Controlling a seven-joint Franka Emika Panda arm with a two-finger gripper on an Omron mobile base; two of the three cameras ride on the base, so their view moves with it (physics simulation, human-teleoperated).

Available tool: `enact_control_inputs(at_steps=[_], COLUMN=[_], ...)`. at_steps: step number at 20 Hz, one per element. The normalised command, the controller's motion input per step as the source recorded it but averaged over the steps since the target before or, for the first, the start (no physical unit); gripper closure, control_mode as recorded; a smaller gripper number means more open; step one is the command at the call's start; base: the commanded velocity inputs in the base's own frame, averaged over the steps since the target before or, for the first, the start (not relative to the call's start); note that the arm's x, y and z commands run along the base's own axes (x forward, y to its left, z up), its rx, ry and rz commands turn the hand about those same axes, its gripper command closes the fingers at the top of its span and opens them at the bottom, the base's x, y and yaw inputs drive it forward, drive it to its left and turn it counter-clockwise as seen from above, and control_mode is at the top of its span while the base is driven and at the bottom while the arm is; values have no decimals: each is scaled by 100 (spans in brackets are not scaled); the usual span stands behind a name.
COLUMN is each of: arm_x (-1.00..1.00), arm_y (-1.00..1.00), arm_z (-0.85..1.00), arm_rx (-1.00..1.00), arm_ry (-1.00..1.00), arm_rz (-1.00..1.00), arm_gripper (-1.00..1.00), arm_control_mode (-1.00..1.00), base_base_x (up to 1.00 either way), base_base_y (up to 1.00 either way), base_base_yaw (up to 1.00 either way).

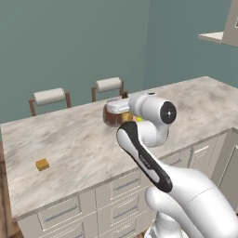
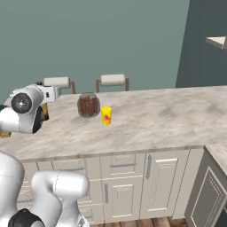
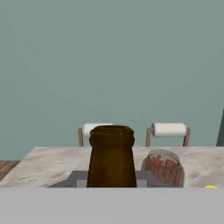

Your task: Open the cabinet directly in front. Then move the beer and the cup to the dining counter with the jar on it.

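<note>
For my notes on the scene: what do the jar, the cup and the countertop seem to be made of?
The jar looks like clear glass: reddish-brown contents show through its wall. The cup seems to be matte yellow plastic or paper, opaque with a red mark; the pictures leave that open. The dining counter looks like polished marble or an imitation: beige with grey veins.

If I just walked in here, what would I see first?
Probably the big white robot arm leaning over the long marble counter. Its gripper is shut on a brown beer bottle, close up in the hand view. A bright yellow cup stands on the counter right beside a round glass jar with reddish-brown sticks inside.
</note>
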Motion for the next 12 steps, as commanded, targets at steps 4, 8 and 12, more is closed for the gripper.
enact_control_inputs(at_steps=[4,8,12], arm_x=[41,11,0], arm_y=[0,0,0], arm_z=[-50,-32,0], arm_rx=[0,1,0], arm_ry=[-12,-11,0], arm_rz=[-1,0,0], arm_gripper=[100,100,100], arm_control_mode=[-100,-100,-100], base_base_x=[0,0,0], base_base_y=[0,0,0], base_base_yaw=[0,0,0])
